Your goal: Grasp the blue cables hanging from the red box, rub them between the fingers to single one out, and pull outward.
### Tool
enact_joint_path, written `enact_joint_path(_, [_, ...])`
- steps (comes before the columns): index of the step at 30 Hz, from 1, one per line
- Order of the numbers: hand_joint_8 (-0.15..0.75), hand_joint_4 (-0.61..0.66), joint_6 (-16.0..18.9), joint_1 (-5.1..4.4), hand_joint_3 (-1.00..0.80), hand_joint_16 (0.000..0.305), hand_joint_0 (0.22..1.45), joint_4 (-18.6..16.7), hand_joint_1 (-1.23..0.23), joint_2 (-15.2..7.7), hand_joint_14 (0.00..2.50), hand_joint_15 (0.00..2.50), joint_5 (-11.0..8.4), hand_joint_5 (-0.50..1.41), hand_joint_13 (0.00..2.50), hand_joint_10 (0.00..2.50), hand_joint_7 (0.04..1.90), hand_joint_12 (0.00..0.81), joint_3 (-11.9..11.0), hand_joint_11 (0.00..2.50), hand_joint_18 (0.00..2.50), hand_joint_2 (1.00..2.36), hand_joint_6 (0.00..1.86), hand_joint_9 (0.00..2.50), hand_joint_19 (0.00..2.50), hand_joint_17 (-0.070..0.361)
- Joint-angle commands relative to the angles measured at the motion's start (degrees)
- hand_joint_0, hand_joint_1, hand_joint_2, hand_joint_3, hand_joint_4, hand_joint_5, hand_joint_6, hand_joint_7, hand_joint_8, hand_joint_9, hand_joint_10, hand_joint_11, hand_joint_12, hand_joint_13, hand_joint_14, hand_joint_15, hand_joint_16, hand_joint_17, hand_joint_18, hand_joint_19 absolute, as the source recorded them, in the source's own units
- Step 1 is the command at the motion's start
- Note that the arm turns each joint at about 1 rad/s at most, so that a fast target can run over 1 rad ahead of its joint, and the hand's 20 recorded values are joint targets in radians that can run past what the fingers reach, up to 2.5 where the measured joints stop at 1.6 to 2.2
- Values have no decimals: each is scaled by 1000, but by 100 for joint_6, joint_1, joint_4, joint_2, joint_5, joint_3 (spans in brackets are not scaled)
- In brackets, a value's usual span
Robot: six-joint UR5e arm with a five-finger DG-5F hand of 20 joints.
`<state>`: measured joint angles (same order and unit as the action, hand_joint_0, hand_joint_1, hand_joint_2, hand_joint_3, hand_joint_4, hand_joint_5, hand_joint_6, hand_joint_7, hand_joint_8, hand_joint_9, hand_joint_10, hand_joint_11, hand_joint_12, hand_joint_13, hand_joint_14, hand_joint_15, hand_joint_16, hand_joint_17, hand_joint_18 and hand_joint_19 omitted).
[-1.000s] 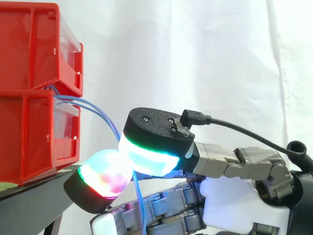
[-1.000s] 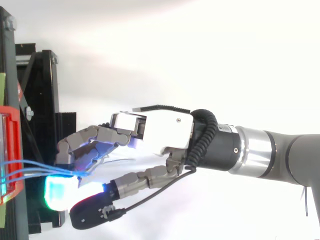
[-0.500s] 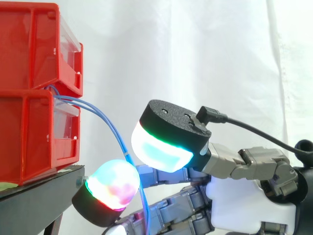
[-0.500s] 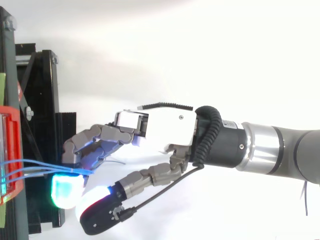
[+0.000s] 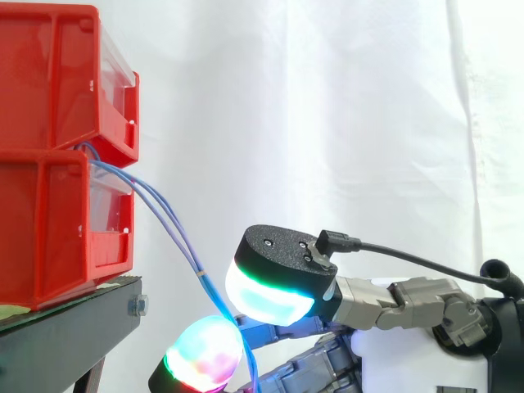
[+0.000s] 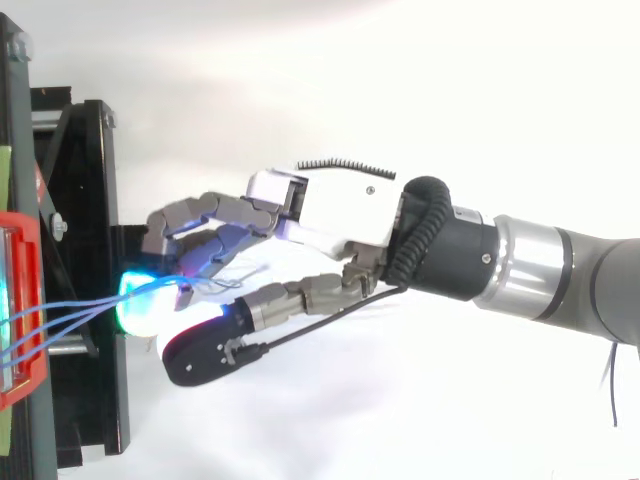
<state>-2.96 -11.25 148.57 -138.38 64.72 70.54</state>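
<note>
Three blue cables (image 5: 176, 237) come out between the stacked red bins (image 5: 49, 221) and run taut, down and to the right. They pass between two glowing fingertips (image 5: 270, 296) of my hand (image 5: 393, 299), low in the side view. From above, the cables (image 6: 70, 313) fan out from the red bin (image 6: 25, 300) to a cyan pad (image 6: 145, 300) of the hand (image 6: 330, 210). Its fingers are curled and the thumb stands apart from them, not pinching the cables. Below the fingertips the cables hang down out of the side view.
The bins stand on a black stand (image 5: 65, 327), whose edge lies just left of the hand; its frame (image 6: 85, 200) runs down the left of the top view. A white curtain hangs behind. To the right of the stand is open room.
The hand has drawn back from the bins and dropped lower in the side view, not pinching the cables. The cables have straightened from a sagging arc into a taut line.
</note>
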Motion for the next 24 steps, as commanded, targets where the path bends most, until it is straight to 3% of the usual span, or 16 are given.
enact_joint_path(1, [381, 277, -73, 9, -492, 68, 499, 5, -636, -5, 12, 328, -117, -110, 579, 13, 1140, 481, -5, 632, 681, 1000, 612, 778, 406, 154])
enact_joint_path(12, [382, 276, -188, -17, -496, 68, 500, -22, -639, 4, 10, 334, -240, -108, 583, 15, 1173, 482, -14, 635, 680, 1000, 590, 781, 415, 154])
enact_joint_path(24, [385, 276, -425, -43, -494, 68, 500, 31, -641, -5, 11, 337, -249, -107, 590, 15, 1171, 482, -242, 634, 684, 1000, 587, 786, 423, 154])
